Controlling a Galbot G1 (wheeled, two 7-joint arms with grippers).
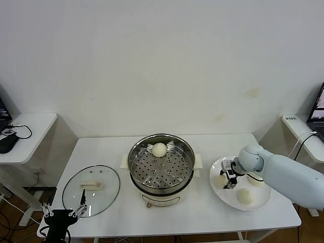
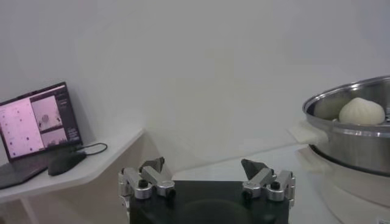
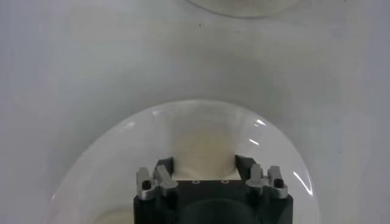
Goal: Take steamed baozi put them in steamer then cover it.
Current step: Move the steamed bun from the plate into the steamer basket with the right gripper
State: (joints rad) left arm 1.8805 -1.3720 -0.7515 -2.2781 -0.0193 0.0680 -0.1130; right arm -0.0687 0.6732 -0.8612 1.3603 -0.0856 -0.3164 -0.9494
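Observation:
The steamer (image 1: 161,167) stands mid-table with one baozi (image 1: 159,149) in its far part; both also show in the left wrist view, the steamer (image 2: 356,143) and that bun (image 2: 361,111). Three more baozi lie on a white plate (image 1: 229,198): one (image 1: 245,196) near the front, one (image 1: 254,178) partly behind my arm, one (image 1: 220,180) at my right gripper (image 1: 230,176). In the right wrist view that gripper (image 3: 204,165) has its fingers open on both sides of this bun (image 3: 204,143), which rests on the plate (image 3: 119,131). The cover (image 1: 91,190) lies flat at the table's left. My left gripper (image 1: 63,211) hangs open and empty above the table's front left corner.
A side table (image 1: 28,132) with a mouse (image 1: 7,143) stands at the left; it also shows in the left wrist view with a laptop (image 2: 36,122) on it. Another side shelf (image 1: 304,134) stands at the right. A white wall backs the table.

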